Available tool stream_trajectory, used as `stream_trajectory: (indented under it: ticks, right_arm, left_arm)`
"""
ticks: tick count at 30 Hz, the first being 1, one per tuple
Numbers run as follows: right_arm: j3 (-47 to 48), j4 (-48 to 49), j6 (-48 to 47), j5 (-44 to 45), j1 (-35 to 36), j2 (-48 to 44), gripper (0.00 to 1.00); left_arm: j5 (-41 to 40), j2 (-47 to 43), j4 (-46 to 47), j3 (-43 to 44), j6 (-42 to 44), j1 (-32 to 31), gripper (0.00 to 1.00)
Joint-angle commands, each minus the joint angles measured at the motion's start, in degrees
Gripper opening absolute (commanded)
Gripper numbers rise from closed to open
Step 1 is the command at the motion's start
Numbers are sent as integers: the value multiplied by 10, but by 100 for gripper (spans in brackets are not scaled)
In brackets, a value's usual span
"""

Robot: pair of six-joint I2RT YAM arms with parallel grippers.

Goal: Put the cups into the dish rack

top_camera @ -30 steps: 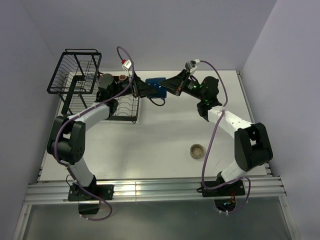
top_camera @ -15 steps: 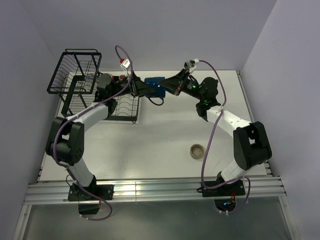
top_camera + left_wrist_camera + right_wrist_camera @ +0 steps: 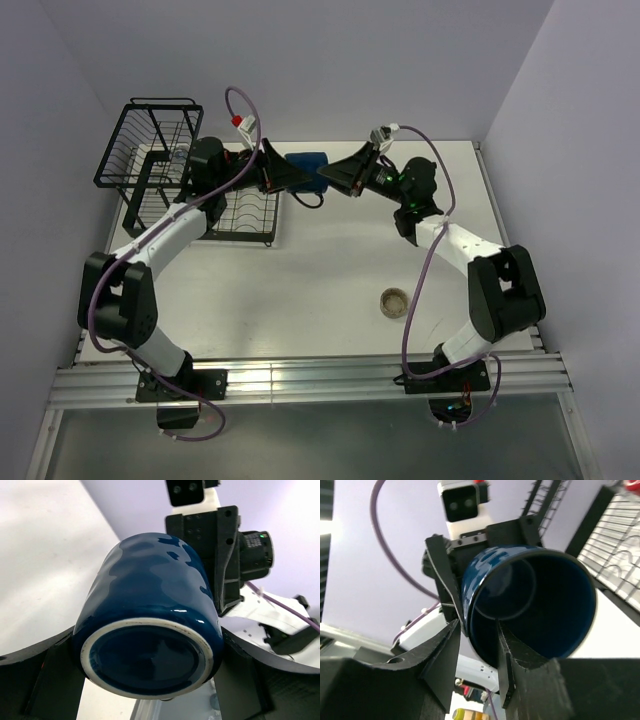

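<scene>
The dark blue mug (image 3: 307, 162) hangs on its side in the air between both grippers, just right of the dish rack (image 3: 150, 140). My left gripper (image 3: 285, 175) is shut on the mug's base end (image 3: 150, 605); its fingers (image 3: 50, 675) flank the body. My right gripper (image 3: 335, 178) straddles the mug's rim (image 3: 540, 610), one finger inside and one outside, opening around the wall. The clear glass (image 3: 178, 157) stands in the rack's basket. The low beige cup (image 3: 395, 301) sits on the table at front right. The red mug and the tan cup are hidden.
The rack's flat slotted tray (image 3: 240, 215) lies below the left forearm and shows in the right wrist view (image 3: 620, 535). Purple cables loop above both wrists. The walls stand close behind the rack.
The mug and the left gripper have shifted slightly left toward the rack. The left arm's elbow has swung out to the left and the arm has stretched.
</scene>
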Motion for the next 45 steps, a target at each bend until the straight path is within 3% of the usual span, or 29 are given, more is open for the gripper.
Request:
stream_trajectory:
  ticks: [1,11,18,22,29,32,45]
  right_arm:
    - [-10,-13,-24,-11,-18,-45,41]
    - [-25,-154,-115,33,-59,-85,42]
    - [25,-381,-252,126,-70,-113,42]
    - [50,-437,-288,159,-70,-113,41]
    - [63,-470,-313,164,-70,-98,41]
    - [66,-473,-314,163,-69,-89,41]
    - [76,-482,-322,151,-70,-59,41]
  left_arm:
    - [-77,-39,-61,44,68,5,0]
    - [-182,-64,-221,93,169,5,0]
    - [-449,-44,-421,190,270,-22,0]
    - [-586,15,-504,281,312,-57,0]
    - [-724,126,-622,400,319,-69,0]
    - [-757,163,-653,423,319,-66,0]
    - [-768,208,-653,395,308,-8,0]
